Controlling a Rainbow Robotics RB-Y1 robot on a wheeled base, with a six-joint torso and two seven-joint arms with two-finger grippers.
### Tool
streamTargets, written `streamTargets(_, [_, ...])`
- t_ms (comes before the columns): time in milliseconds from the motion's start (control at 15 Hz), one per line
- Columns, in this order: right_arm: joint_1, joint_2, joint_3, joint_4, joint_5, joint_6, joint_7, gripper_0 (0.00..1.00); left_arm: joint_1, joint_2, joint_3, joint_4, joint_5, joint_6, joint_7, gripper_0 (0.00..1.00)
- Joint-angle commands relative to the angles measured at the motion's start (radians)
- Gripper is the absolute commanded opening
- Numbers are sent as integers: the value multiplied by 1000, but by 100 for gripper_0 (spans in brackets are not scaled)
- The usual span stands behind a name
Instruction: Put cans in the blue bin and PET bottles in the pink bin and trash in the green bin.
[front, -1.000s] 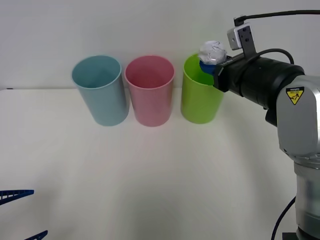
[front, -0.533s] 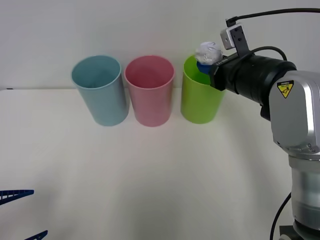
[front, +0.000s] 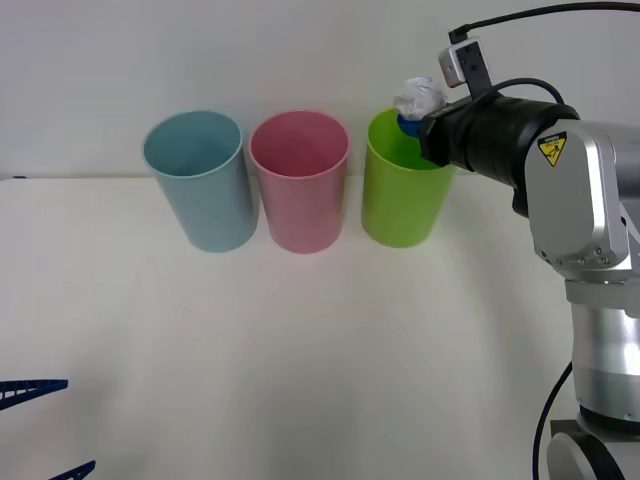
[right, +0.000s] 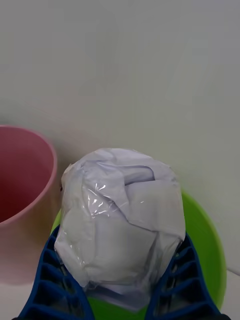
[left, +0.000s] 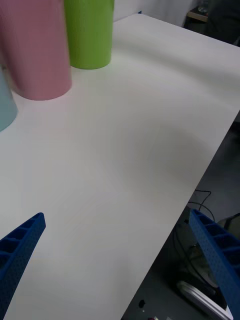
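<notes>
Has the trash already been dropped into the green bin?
No, the right gripper is shut on the trash, holding it above the green bin.

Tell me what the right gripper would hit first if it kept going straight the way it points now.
Probably nothing close. The right gripper, shut on the trash, points across the top of the green bin toward the white wall behind. The pink bin sits off to one side, though depth is unclear.

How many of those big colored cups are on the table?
3, in one row: the blue bin on the left, the pink bin in the middle, the green bin on the right, below the trash the right gripper holds.
</notes>
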Motion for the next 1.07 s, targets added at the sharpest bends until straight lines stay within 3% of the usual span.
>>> streamTargets(67, [-19, 1, 4, 29, 15, 0, -8, 0, 0, 0, 0, 0, 0, 0, 0, 100])
streamTargets(1067, [-126, 0, -8, 267, 45, 71, 9, 0, 0, 0, 0, 0, 0, 0, 0, 100])
